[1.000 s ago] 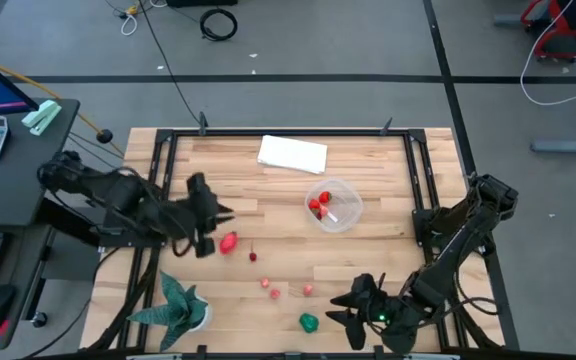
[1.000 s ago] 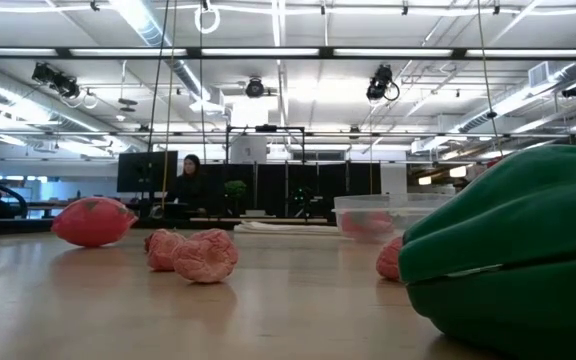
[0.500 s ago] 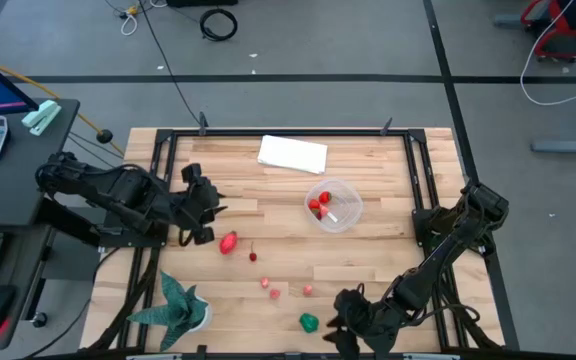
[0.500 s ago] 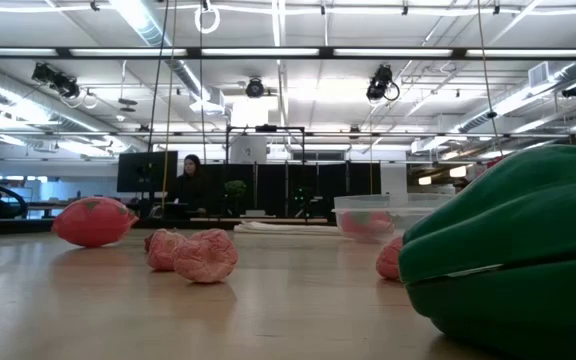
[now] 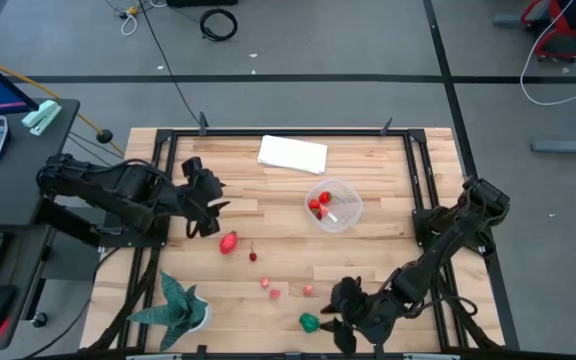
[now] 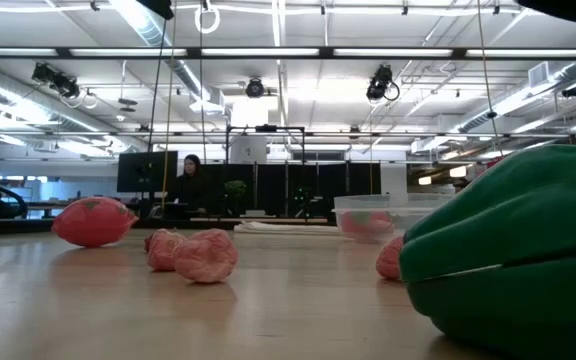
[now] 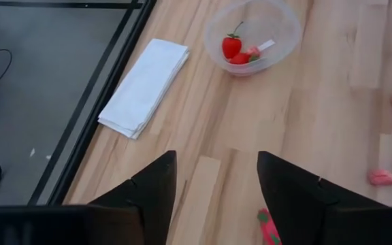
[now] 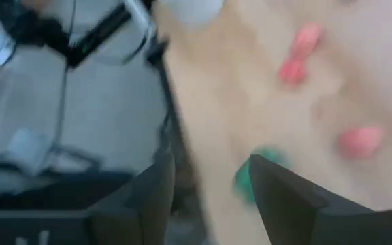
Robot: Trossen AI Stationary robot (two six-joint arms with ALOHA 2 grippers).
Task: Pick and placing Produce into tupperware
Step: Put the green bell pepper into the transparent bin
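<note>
Right gripper, jaws apart and empty, hovered by green produce at worktop's near edge; misalignment risked knocking it off.

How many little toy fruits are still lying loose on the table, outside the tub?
6: a big red one nearest the left arm, a tiny dark red one beside it, three pink ones in mid-table, and a green one by the right gripper, which may hide others.
</note>
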